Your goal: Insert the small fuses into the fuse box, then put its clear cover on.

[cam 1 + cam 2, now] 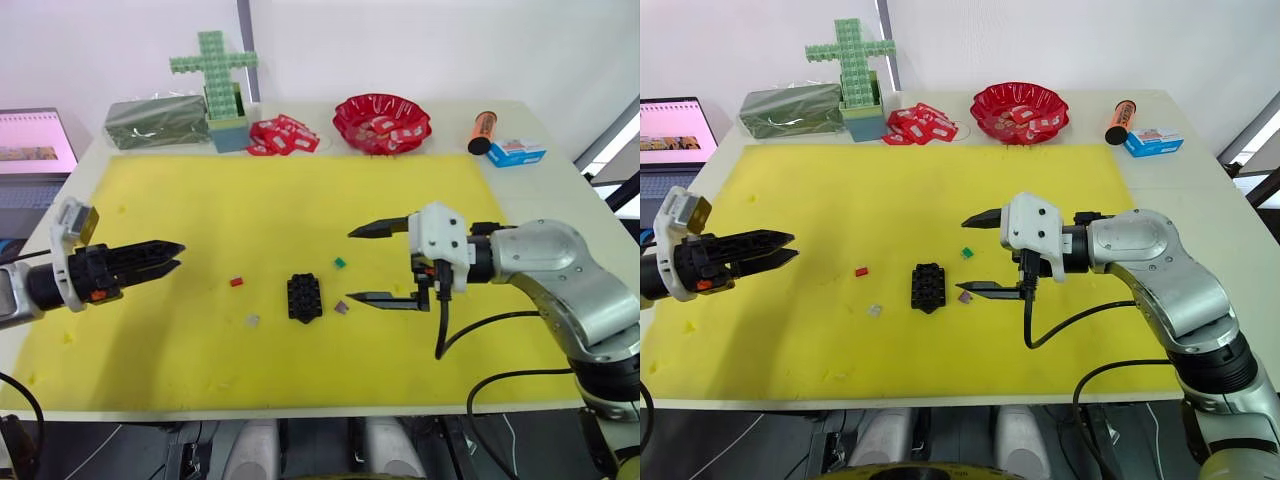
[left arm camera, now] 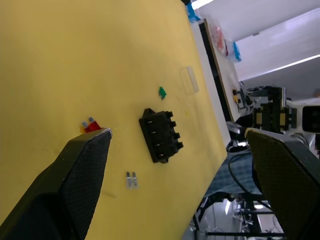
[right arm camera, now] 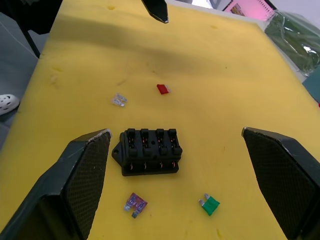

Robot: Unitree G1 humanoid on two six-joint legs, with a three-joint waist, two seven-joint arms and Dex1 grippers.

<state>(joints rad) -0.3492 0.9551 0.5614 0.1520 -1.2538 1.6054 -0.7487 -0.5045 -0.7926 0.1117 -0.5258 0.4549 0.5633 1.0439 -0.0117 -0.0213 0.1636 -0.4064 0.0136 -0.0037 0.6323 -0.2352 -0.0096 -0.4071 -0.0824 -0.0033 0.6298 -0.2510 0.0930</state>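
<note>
Right end effector (image 1: 368, 264) (spread wide) beside fuse box (image 1: 304, 297).

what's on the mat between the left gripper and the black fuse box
In the left eye view, two fuses lie between the left gripper and the fuse box: the red fuse and the pale grey fuse. Otherwise bare yellow mat.

Lab/office: white table (image 1: 560, 185) w/ yellow mat (image 1: 300, 200), laptop (image 1: 35, 150)
</note>
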